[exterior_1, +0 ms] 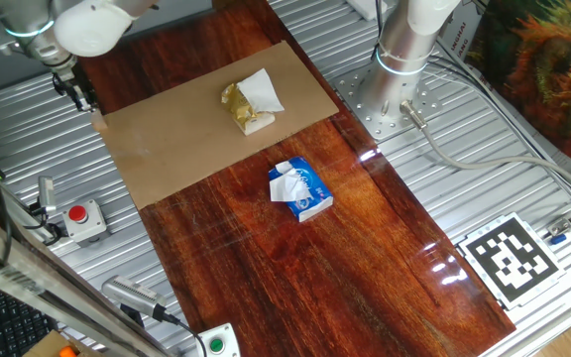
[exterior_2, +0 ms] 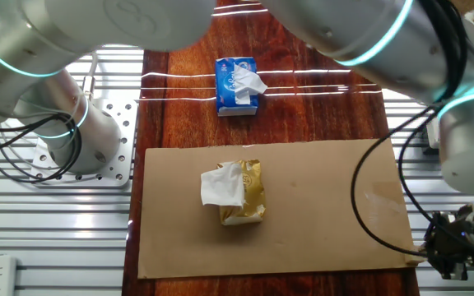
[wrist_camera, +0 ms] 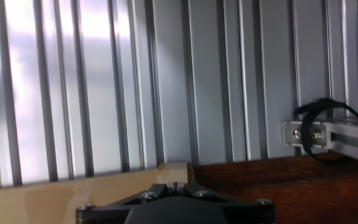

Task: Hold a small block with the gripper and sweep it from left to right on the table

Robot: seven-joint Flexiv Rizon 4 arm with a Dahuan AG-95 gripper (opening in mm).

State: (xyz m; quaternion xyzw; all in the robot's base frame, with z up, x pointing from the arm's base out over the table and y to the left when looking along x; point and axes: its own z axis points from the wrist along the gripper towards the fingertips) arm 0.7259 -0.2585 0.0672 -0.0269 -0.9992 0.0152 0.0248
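My gripper (exterior_1: 89,105) is at the far left corner of the tan cardboard sheet (exterior_1: 206,119) on the red-brown table (exterior_1: 295,268), low over the sheet's edge. A tiny pale tan small block (exterior_1: 98,118) shows at its fingertips, and the jaws stand close together on it. In the other fixed view the gripper (exterior_2: 449,251) is at the sheet's lower right corner, with the tan block (exterior_2: 419,256) beside it. In the hand view the gripper's black body (wrist_camera: 174,208) shows at the bottom edge, and the block is just above it.
A yellowish crumpled lump with white paper (exterior_1: 248,104) lies on the cardboard. A blue-and-white packet (exterior_1: 300,188) lies on the wood. Ribbed silver metal (wrist_camera: 166,81) surrounds the table. A red button box (exterior_1: 82,218) and the upright arm column (exterior_1: 409,40) stand off the table.
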